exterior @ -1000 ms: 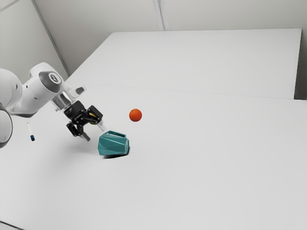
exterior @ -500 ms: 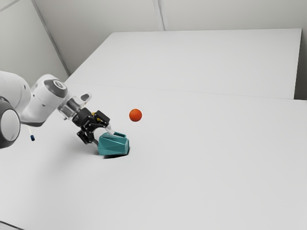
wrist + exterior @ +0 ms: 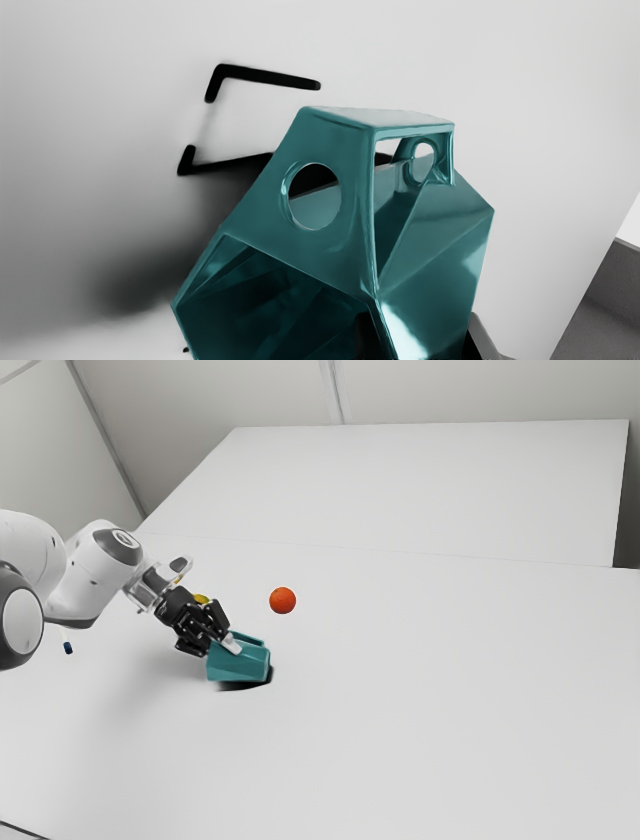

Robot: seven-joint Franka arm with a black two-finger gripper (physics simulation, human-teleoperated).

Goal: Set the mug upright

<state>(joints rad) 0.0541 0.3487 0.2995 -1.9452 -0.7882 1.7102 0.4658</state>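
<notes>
**Gripper [image 3: 220, 648] closed on a tipped mug [image 3: 242, 664]**

Exterior view: the teal mug is held on its side at the white bench [image 3: 430, 730], near an orange ball [image 3: 282, 600]. The arm's round emblem [image 3: 124, 539] is too small to read.

Wrist view: one finger [image 3: 366, 337] stands inside the mouth, the other outside, pinching the wall.

Room for my hand [image 3: 223, 644] toward the exterior view's right
Open bench [image 3: 450, 690] past the mug [image 3: 240, 665]; orange ball [image 3: 282, 600] obstructs farther back
</notes>
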